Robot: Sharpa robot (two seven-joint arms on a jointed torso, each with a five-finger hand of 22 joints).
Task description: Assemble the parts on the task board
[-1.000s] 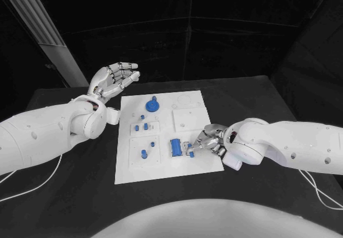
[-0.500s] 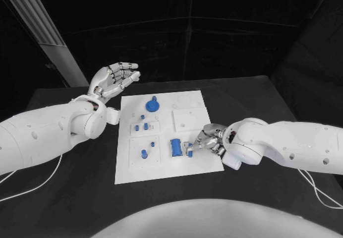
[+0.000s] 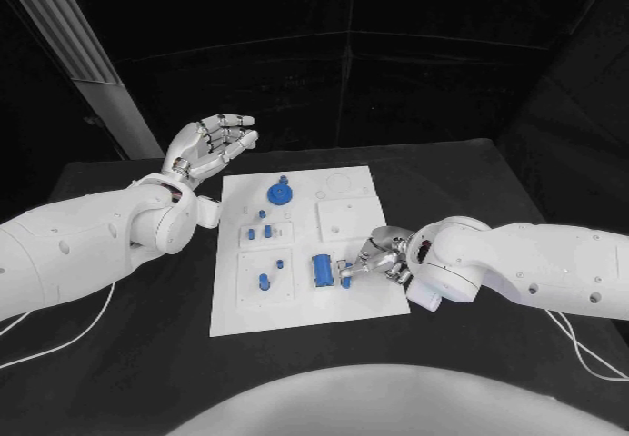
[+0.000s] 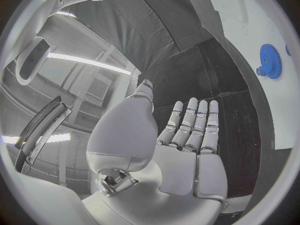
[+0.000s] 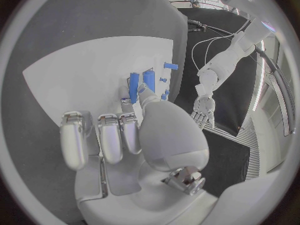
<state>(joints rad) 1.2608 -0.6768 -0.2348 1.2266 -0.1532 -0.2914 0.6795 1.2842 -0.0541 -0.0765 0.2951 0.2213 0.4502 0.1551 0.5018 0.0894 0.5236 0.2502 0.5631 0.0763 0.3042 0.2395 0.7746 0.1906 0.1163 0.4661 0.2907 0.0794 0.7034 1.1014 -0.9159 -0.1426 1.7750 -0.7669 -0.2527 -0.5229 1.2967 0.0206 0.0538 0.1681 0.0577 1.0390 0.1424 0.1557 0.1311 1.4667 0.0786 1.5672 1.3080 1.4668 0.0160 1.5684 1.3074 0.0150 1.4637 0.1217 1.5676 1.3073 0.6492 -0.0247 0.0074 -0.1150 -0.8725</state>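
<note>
The white task board [image 3: 354,304] lies mid-table. In its recesses sit a blue gear [image 3: 278,193], a long blue block [image 3: 321,270] and several small blue parts [image 3: 264,282]. My right hand [image 3: 374,257] is low over the board's right side, just right of the long block. It pinches a small blue part [image 3: 346,280] between thumb and finger. In the right wrist view that part [image 5: 134,86] sticks out past the thumb, beside the long block [image 5: 149,80]. My left hand [image 3: 210,145] is raised beyond the board's far left corner, holding nothing, with its fingers [image 4: 194,125] straight. The gear [image 4: 270,60] is off to its side.
A square recessed panel [image 3: 347,218] and round holes [image 3: 338,186] mark the board's far right part. Black table [image 3: 459,182] surrounds the board. Thin white cables [image 3: 53,341] trail off both arms near the front.
My right hand has edged slightly left with the small blue part, closer to the long blue block. The left hand has stayed still.
</note>
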